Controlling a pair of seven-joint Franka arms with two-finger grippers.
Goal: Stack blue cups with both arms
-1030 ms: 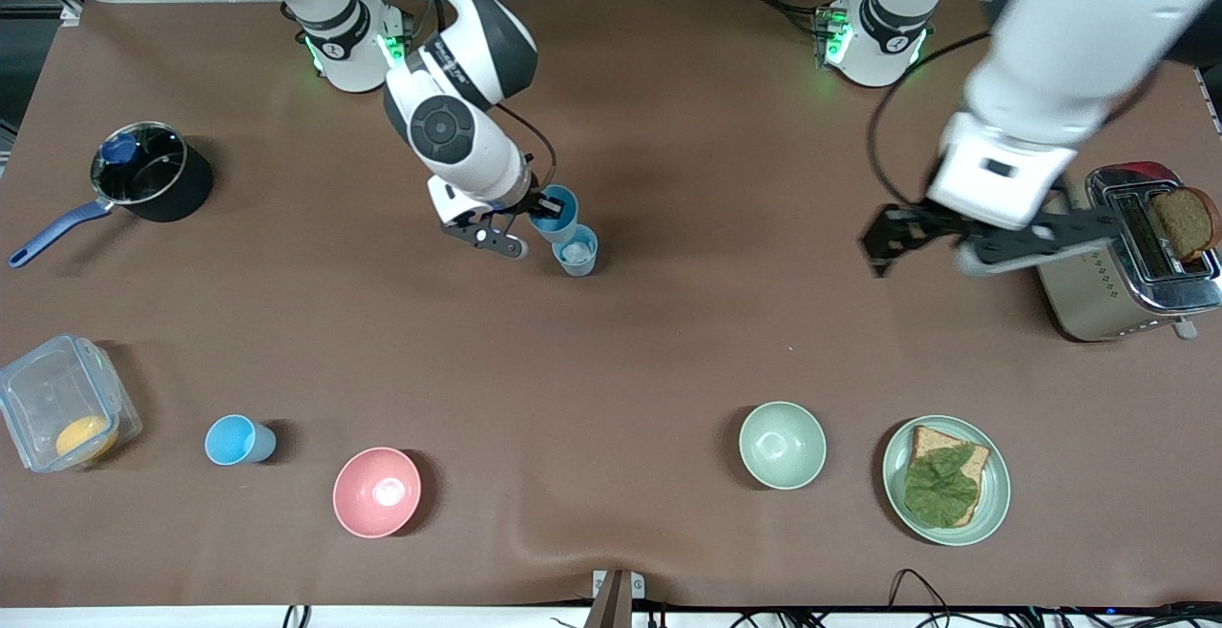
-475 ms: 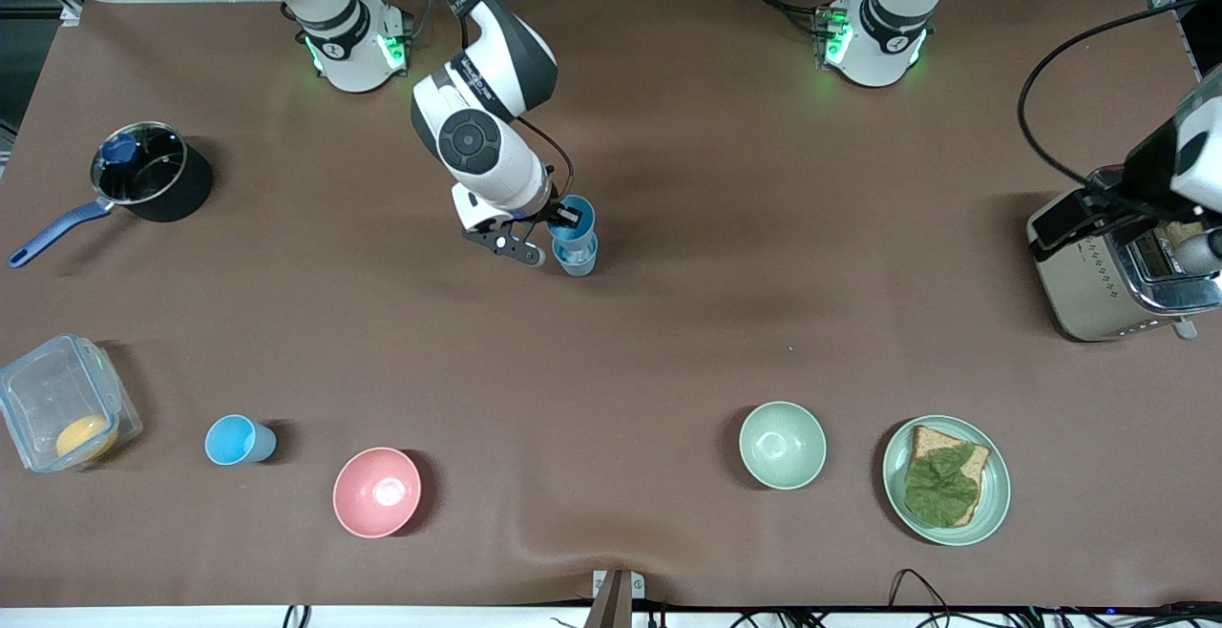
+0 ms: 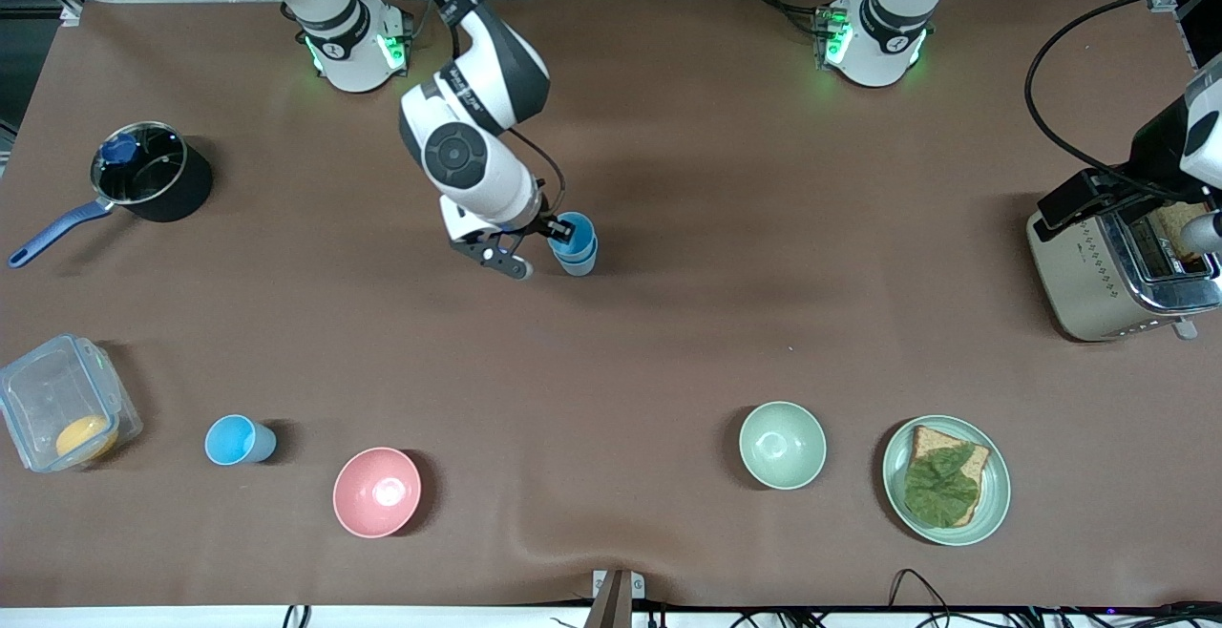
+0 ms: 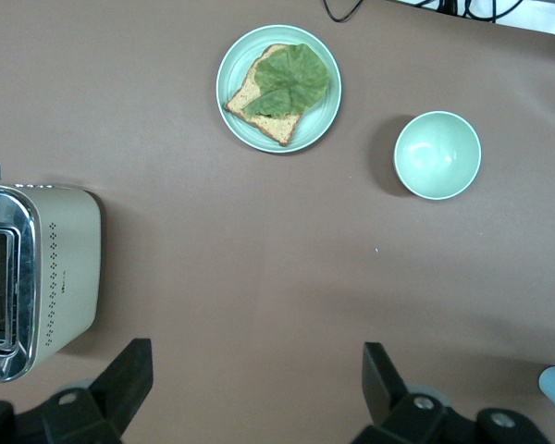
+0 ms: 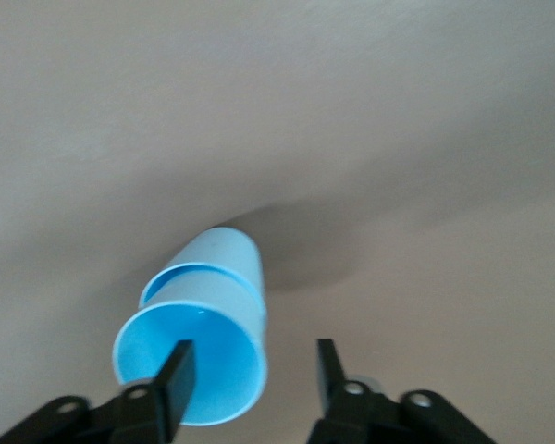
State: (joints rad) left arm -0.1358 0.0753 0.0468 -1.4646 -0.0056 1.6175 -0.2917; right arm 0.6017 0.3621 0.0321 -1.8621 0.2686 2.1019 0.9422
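Observation:
Two blue cups (image 3: 577, 248) stand nested in the middle of the table. In the right wrist view the upper cup (image 5: 217, 347) sits in the lower cup (image 5: 229, 252). My right gripper (image 3: 554, 232) is at this stack and open (image 5: 252, 356): one finger is inside the upper cup, the other stands outside, apart from its wall. A third blue cup (image 3: 239, 440) stands upright nearer the front camera, toward the right arm's end. My left gripper (image 3: 1136, 218) hangs high over the toaster, open and empty (image 4: 256, 370).
The toaster (image 3: 1112, 275) with bread is at the left arm's end. A plate (image 3: 993, 499) with bread and lettuce, a pale green bowl (image 3: 782, 445) and a pink bowl (image 3: 376, 491) lie near the front camera. A pot (image 3: 151, 173) and a clear container (image 3: 62, 413) are at the right arm's end.
My right gripper carried its cup over the standing cup and lowered it in. The left arm swung away to the toaster end of the table.

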